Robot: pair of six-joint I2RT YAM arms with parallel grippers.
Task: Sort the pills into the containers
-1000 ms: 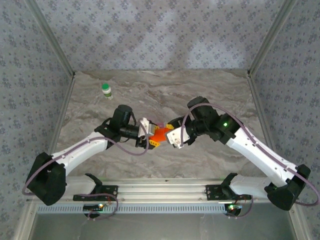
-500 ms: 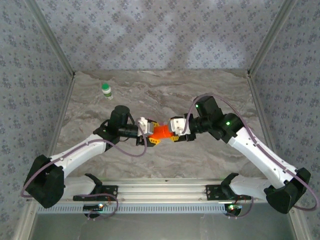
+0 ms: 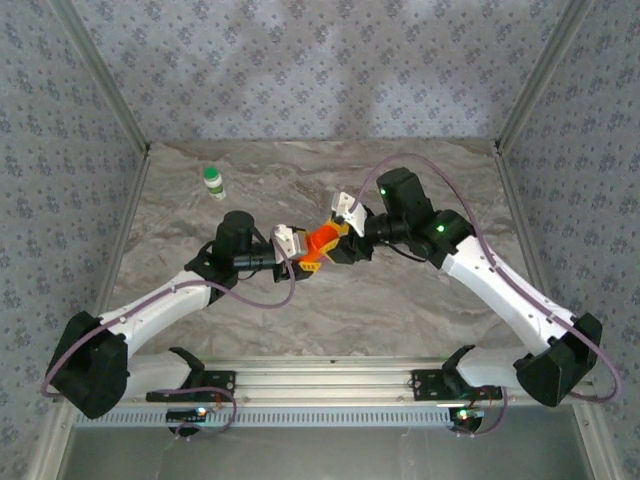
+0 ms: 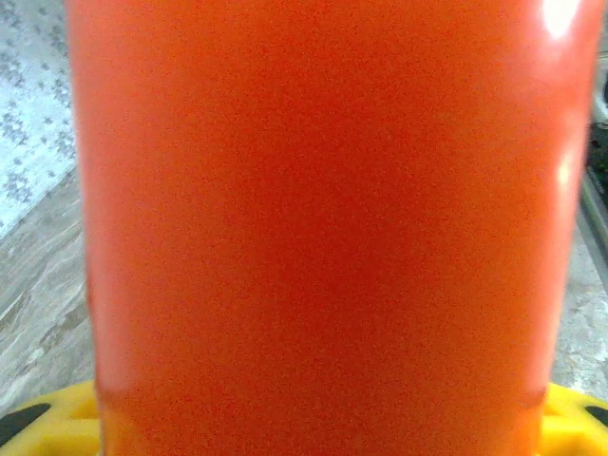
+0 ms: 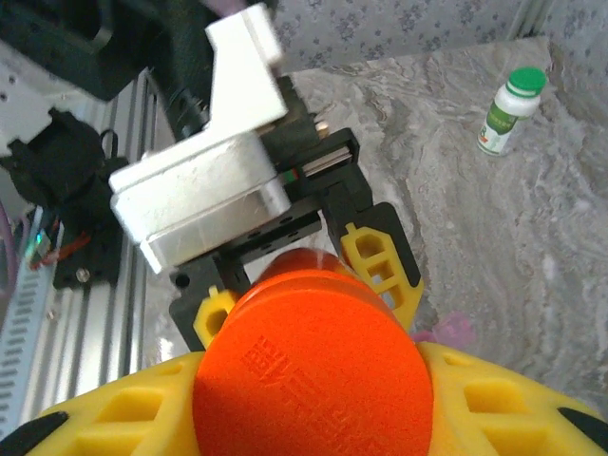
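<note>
marbled tabletop [image 3: 400, 310], wallpapered walls. over its middle the left gripper [image 3: 308, 256] clamps the orange bottle [image 3: 322, 241] around its body, jaws half spread; the right gripper [image 3: 338, 238] grips its capped end. the right wrist view catches a pink sliver [image 5: 448, 330] on the table beneath, possibly the pill box.

Orange bottle [image 3: 322, 240], yellow fingers [image 5: 403, 275], small white bottle [image 3: 213, 183] — green cap [image 3: 212, 172], grey swirly table [image 3: 400, 310], walls [image 3: 300, 70] — little flower pattern.
</note>
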